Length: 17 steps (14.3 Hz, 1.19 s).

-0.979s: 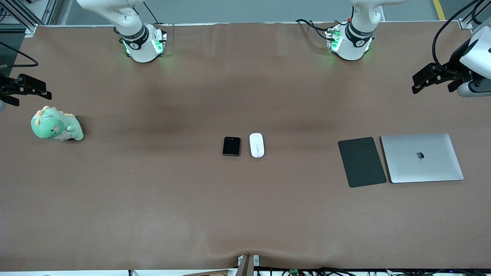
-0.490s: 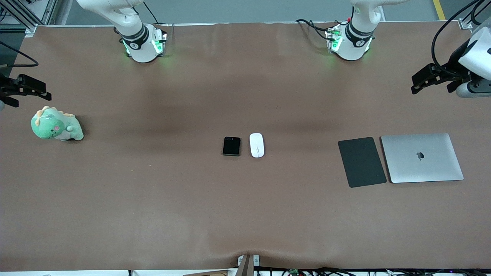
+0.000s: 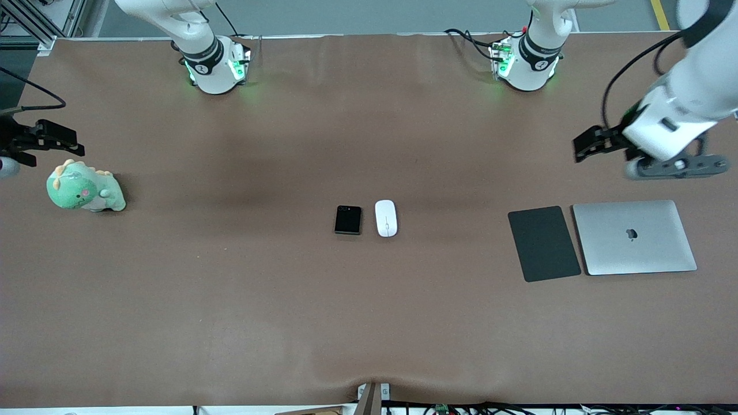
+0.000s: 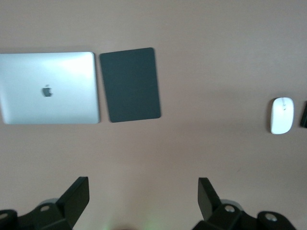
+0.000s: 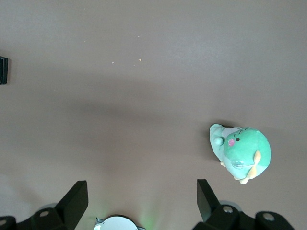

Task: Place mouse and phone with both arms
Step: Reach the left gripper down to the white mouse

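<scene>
The black folded phone (image 3: 348, 219) and the white oval mouse (image 3: 386, 218) lie side by side at the middle of the table, the mouse toward the left arm's end. The left wrist view shows the mouse (image 4: 281, 115) and a sliver of the phone (image 4: 304, 115). One edge of the phone (image 5: 3, 70) also shows in the right wrist view. My left gripper (image 3: 585, 144) hangs open and empty over bare table near the dark pad. My right gripper (image 3: 60, 140) hangs open and empty over the table's end, close to the plush toy. Both are well apart from the phone and mouse.
A dark grey pad (image 3: 543, 243) and a closed silver laptop (image 3: 634, 237) lie side by side toward the left arm's end. A green plush dinosaur (image 3: 85, 188) sits toward the right arm's end. The arm bases (image 3: 214, 66) stand along the back edge.
The left arm has swung in from the table's end toward the pad and laptop. The right gripper has shifted slightly toward the table. Phone and mouse have not moved.
</scene>
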Each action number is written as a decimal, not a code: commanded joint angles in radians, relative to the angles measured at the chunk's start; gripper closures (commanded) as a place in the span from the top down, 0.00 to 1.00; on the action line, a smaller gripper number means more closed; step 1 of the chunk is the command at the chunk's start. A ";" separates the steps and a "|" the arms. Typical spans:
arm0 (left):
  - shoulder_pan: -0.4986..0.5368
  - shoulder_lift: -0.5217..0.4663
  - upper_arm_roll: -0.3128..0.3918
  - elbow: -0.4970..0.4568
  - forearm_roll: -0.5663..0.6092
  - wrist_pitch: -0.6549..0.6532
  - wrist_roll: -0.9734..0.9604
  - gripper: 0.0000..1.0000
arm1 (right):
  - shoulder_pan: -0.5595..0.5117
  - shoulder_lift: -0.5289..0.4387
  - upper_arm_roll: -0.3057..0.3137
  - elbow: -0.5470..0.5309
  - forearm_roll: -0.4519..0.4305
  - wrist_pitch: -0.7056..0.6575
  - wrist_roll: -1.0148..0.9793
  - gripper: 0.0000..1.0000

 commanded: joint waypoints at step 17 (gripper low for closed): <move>-0.389 0.519 -0.018 0.005 -0.001 0.588 -0.414 1.00 | -0.015 0.114 -0.008 0.012 -0.003 0.061 -0.002 1.00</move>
